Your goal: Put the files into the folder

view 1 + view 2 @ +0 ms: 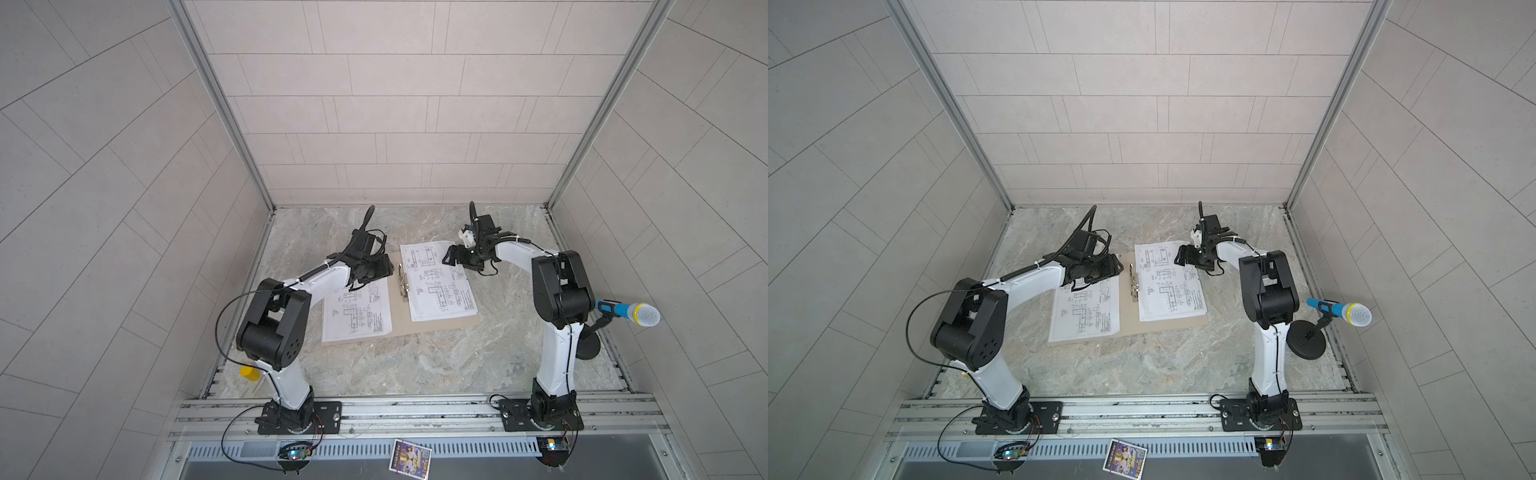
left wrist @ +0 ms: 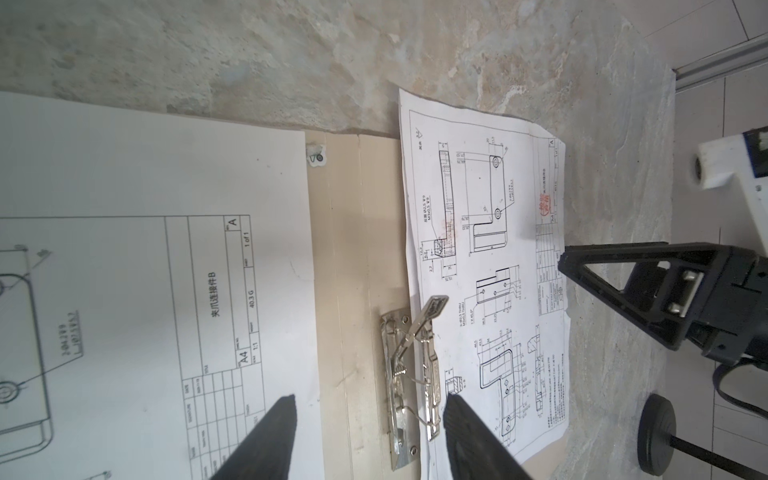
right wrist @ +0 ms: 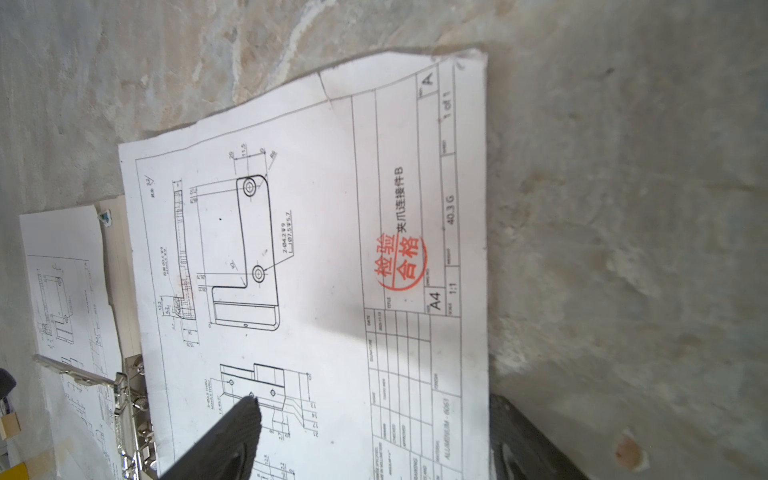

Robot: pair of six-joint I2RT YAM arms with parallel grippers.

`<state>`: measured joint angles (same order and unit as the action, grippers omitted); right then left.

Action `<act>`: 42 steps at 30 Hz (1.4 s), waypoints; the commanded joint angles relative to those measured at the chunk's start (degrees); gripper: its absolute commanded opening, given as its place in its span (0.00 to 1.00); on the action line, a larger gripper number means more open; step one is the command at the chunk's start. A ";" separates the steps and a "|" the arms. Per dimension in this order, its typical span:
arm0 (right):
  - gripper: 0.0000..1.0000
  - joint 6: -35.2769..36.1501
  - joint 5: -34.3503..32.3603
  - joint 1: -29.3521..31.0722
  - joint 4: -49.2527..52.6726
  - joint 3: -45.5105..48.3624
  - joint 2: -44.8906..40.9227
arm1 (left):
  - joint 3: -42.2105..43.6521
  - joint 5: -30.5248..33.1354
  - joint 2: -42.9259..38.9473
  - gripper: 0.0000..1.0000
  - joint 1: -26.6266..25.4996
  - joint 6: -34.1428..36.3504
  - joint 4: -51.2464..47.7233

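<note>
1. The marble table point(image 1: 415, 365) carries everything. In both top views the open folder point(image 1: 398, 318) lies flat toward 12 o'clock from the table's middle.
2. The files are two sheets. The straight sheet point(image 1: 357, 311) covers the folder's 9 o'clock flap. The skewed sheet point(image 1: 436, 282) covers the 3 o'clock flap, and its 12 o'clock end overhangs onto the stone. Closing the folder now would likely crease that overhang.
3. The right gripper point(image 3: 374, 403) is released and empty, its jaws straddling the skewed sheet's 3 o'clock edge. Pinching flat paper there could buckle it or shove it further out.
4. The left gripper point(image 2: 370, 401) hangs released and empty above the spine.
5. The metal clip point(image 2: 409, 374) has its lever raised, so a descending finger could snag it. I cannot tell whether it pins either sheet; a loose one may slide.
</note>
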<state>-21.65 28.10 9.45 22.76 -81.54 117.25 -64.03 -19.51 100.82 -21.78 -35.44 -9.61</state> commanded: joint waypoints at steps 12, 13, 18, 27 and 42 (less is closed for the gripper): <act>0.85 -0.06 -0.06 1.37 3.42 1.56 -0.01 | -16.36 -4.20 9.89 0.62 0.69 4.82 -3.58; 0.85 -0.05 -0.08 1.40 3.43 1.56 0.09 | -18.65 -4.31 11.58 0.62 0.72 5.40 -5.56; 0.85 -0.08 -0.23 1.41 3.32 1.81 -0.08 | -24.70 -5.54 17.99 0.61 1.03 6.26 -9.22; 0.85 0.03 -0.25 1.36 3.34 1.73 -0.22 | -27.14 -10.07 23.66 0.59 1.39 3.27 -7.19; 0.85 0.07 -0.59 1.28 3.24 2.43 -0.43 | -28.54 -13.76 27.40 0.55 1.39 -0.49 -3.71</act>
<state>-21.63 28.08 10.13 22.26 -80.99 116.99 -90.87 -32.18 126.58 -20.64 -35.27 -13.52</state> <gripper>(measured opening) 0.853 0.552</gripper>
